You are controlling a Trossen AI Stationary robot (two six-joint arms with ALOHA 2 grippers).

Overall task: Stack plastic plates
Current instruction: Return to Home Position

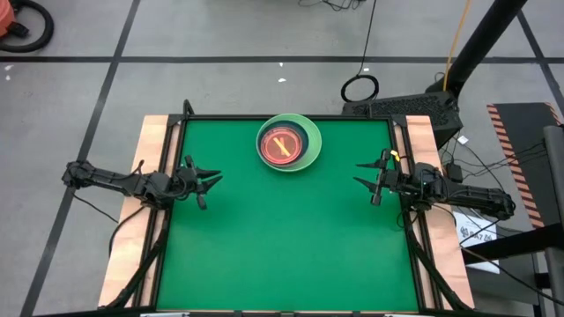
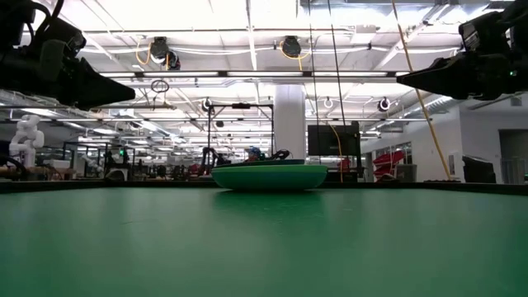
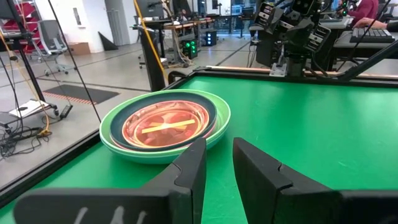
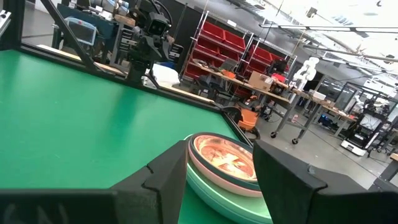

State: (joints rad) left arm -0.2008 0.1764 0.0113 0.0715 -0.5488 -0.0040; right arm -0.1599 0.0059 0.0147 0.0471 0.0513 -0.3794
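Observation:
A stack of plastic plates (image 1: pixel 288 143) rests on the green table near its far edge. A large light-green plate (image 3: pixel 118 146) is at the bottom, with a dark teal plate, a pink plate and a small translucent amber plate (image 3: pixel 163 127) nested in it. The stack also shows in the low view (image 2: pixel 270 176) and the right wrist view (image 4: pixel 225 163). My left gripper (image 1: pixel 211 185) hovers open and empty at the table's left side. My right gripper (image 1: pixel 359 176) hovers open and empty at the right side. Both are above the table and well apart from the stack.
The green table mat (image 1: pixel 282 238) has wooden side rails on the left (image 1: pixel 150 141) and right (image 1: pixel 423 141). Cables and a stand base (image 1: pixel 401 106) lie on the floor beyond the far edge.

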